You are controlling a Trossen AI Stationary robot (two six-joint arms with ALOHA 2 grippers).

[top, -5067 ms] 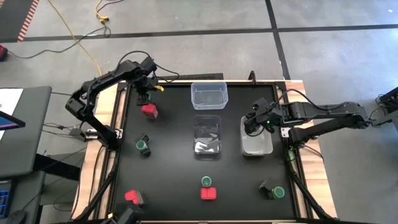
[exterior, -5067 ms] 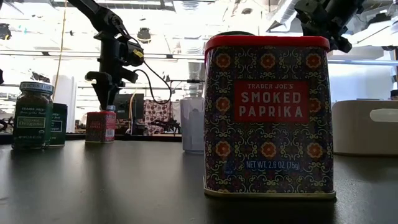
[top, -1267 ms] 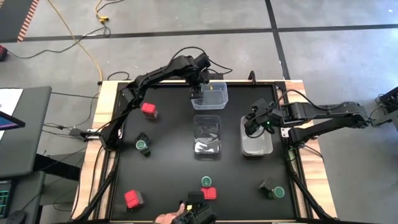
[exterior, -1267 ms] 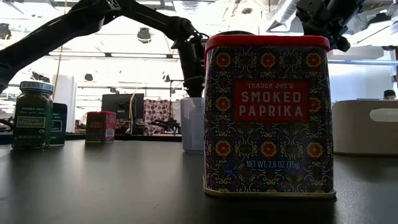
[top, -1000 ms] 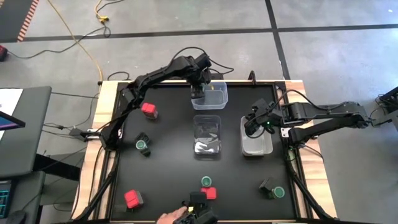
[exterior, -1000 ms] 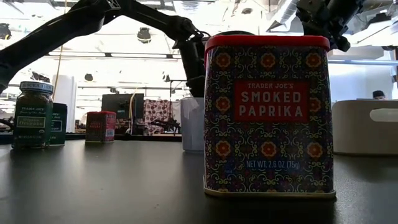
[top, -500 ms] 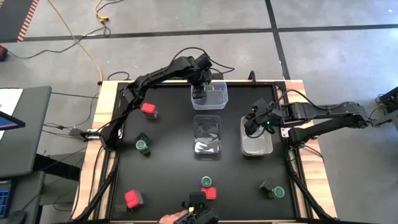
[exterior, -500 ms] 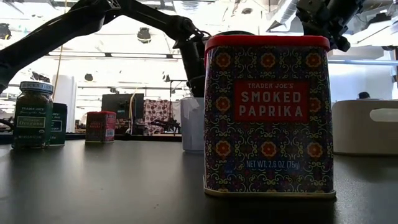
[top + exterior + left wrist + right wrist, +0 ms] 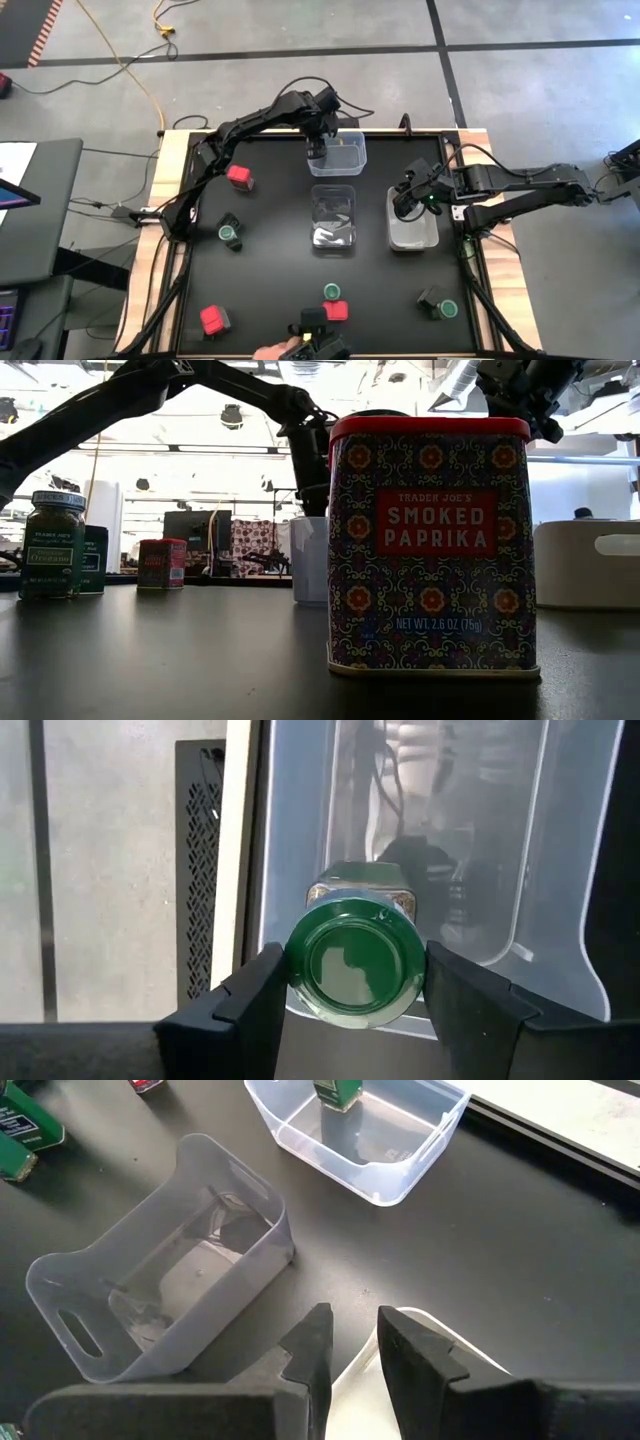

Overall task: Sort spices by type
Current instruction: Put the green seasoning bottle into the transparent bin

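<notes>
**Green-lidded jar held over the far tub**

I had the green-lidded jar point(image 9: 352, 966) clamped between the left pincer point(image 9: 318, 150) fingers point(image 9: 237, 1005), one finger on each side of the lid. The jar hung inside the far clear tub point(image 9: 337, 152), close to its left wall; I could not tell whether its base touched the tub floor. From the right wrist camera the same jar showed as a green-labelled shape standing in that tub.

The middle clear tub point(image 9: 334, 219) sat just in front of it at the centre of the black tabletop point(image 9: 270, 260), and a whitish tub point(image 9: 412, 230) lay to its right. The right pincer point(image 9: 406, 198) hung over the far end of the whitish tub, its fingers point(image 9: 415, 1355) nearly together with a narrow gap and nothing between them.

The other spices were scattered around. A red tin point(image 9: 239, 178) and a green-lidded jar beside a dark block point(image 9: 230, 232) stood on the left. Another red tin point(image 9: 214, 319) stood at the near left corner. A smoked paprika tin point(image 9: 430, 545) with a green-lidded jar just behind it point(image 9: 332, 292) stood near the front edge, and one more jar and dark block point(image 9: 439, 305) at the near right.

A hand point(image 9: 268, 352) showed at the front edge of the tabletop.
</notes>
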